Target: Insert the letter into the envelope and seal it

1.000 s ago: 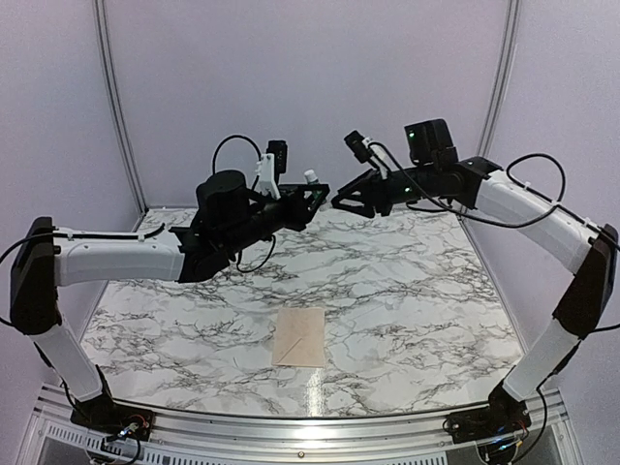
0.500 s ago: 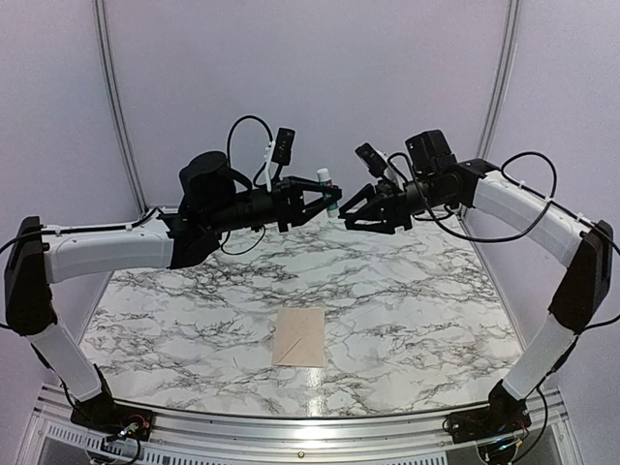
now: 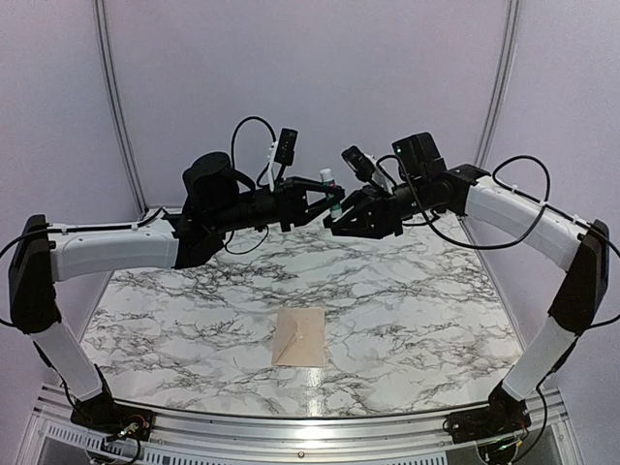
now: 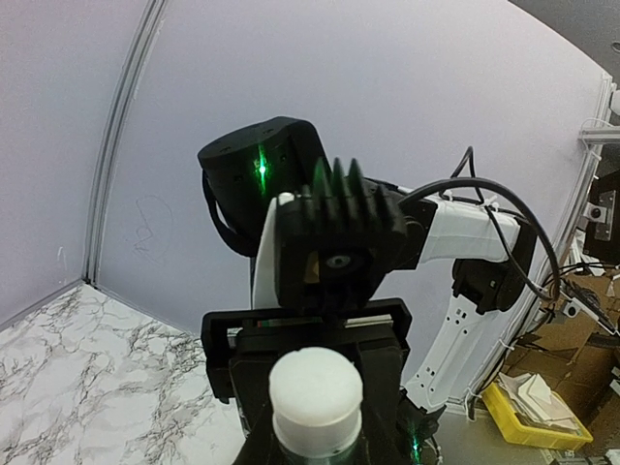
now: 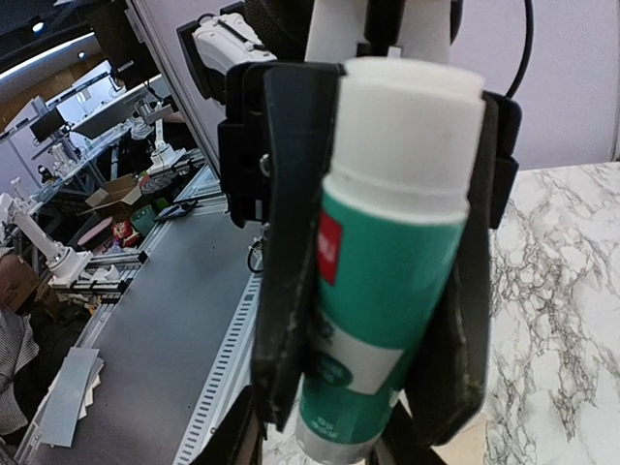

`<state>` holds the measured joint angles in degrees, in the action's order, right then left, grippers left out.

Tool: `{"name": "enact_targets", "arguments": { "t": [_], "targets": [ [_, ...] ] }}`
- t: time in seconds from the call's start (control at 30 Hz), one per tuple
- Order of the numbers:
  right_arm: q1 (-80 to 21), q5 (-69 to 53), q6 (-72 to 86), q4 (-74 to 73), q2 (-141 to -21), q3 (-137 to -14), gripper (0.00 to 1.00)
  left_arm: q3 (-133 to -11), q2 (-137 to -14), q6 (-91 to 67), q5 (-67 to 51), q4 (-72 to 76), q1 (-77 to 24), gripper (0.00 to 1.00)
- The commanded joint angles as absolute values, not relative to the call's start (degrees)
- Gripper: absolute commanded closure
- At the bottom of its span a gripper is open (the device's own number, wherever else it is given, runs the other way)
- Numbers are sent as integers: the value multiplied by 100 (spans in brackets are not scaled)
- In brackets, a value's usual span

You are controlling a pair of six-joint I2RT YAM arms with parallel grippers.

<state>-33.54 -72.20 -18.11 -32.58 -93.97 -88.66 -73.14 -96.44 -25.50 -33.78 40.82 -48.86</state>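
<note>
The left gripper (image 3: 325, 197) pinches a glue stick (image 3: 329, 184) high over the middle of the counter's (image 3: 436, 291) far edge, white cap up. The right gripper (image 3: 347, 219) is nosed in against it from the other side. In the right wrist view dark fingers flank the stick (image 5: 387, 252) closely, but I cannot tell whether the right's are pressing on it or only spread around it. The envelope (image 3: 298, 337) lies flat and alone by the near edge, about midway between the corners, with a diagonal fold line showing. No separate letter can be made out, so it is either inside or out of sight, and if it is not inside, gluing now would seal an empty envelope. The nearer risk is the mid-air exchange. Should the right close off-centre, or on the body rather than the cap, a pull could twist the round stick out of the left's pinch. It would then drop to the marble and roll, perhaps over an edge. The two sets of fingers are also crowded together, so a small misjudged advance could knock them into each other. Later, nothing holds the envelope down, and a sticky tip dragged across thin paper could slide or crease it, leaving the flap crooked.
</note>
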Motion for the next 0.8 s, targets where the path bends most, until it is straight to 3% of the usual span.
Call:
{"name": "enact_targets", "arguments": {
  "t": [0.0,0.13,0.33,0.43,0.77],
  "targets": [
    [-3384,-7416,-1442,-2857,-9407,-8804,76,-7373,-9725,-2563,-3340,4377,-4881,100],
    [-3390,-7419,-1284,-2742,-9432,-8786,84,-7357,-9738,-2534,-3280,4386,-4877,100],
    [-3385,-7338,-1092,-2571,-9375,-8750,83,-7333,-9781,-2537,-3227,4386,-4877,100],
    [-3384,-7339,-1055,-2534,-9361,-8730,75,-7315,-9773,-2539,-3200,4385,-4878,100],
    [-3384,-7356,-758,-2207,-9330,-8509,82,-7258,-9721,-2503,-3108,4377,-4865,100]
  ]
}}
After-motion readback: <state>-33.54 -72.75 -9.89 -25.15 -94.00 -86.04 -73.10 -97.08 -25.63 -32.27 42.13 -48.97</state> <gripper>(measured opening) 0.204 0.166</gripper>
